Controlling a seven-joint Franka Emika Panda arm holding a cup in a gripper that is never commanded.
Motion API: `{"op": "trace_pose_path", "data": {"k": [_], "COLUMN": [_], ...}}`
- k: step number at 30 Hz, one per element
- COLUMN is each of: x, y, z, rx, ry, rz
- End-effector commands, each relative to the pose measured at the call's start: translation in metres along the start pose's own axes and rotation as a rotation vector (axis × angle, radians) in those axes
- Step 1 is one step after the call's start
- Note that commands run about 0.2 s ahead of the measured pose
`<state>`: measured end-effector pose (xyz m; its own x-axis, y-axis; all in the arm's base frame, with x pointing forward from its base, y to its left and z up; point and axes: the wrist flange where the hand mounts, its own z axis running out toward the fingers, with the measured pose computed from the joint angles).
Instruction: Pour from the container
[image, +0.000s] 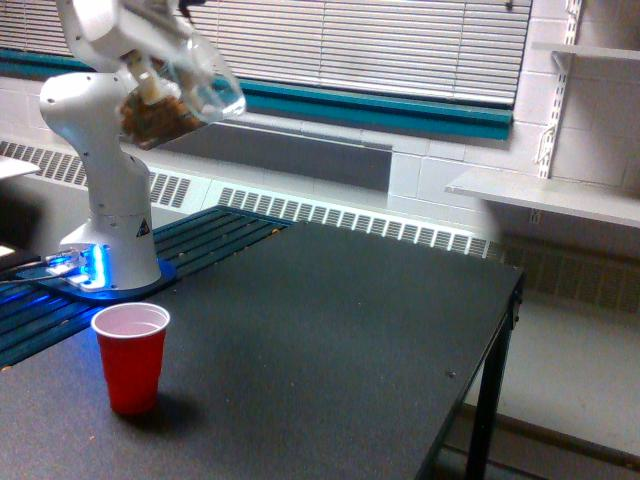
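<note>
This is looking like a lab or workroom: a white arm is sitting bolted at the table's nine o'clock edge (its base glowing blue), painted block walls and blinds are running along twelve o'clock, and bracket shelves are hanging at three o'clock.

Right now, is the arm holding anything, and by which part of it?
Yes: the clear container with brown crumbly pieces, held tilted in the air. The pincer is hidden or blurred at the frame's top, so the exact place of the hold cannot be told.
</note>
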<state>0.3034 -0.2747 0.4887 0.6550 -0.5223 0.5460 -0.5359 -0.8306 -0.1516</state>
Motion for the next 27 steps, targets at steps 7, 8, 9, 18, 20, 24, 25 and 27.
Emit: {"op": "trace_pose_path", "data": {"k": [7, 8, 9, 18, 20, 24, 25, 27], "x": [-0.040, -0.043, -0.046, -0.072, -0.076, -0.081, -0.083, -0.086], "y": [0.028, 0.030, 0.032, 0.050, 0.054, 0.062, 0.064, 0.067], "z": [0.007, 0.008, 0.008, 0.011, 0.011, 0.011, 0.011, 0.012], "rx": [-0.046, -0.050, -0.054, -0.093, -0.104, -0.122, -0.126, -0.134], "ry": [-0.044, -0.046, -0.048, -0.077, -0.077, -0.081, -0.082, -0.090], "rz": [-0.050, -0.053, -0.057, -0.061, -0.060, -0.058, -0.057, -0.055]}}
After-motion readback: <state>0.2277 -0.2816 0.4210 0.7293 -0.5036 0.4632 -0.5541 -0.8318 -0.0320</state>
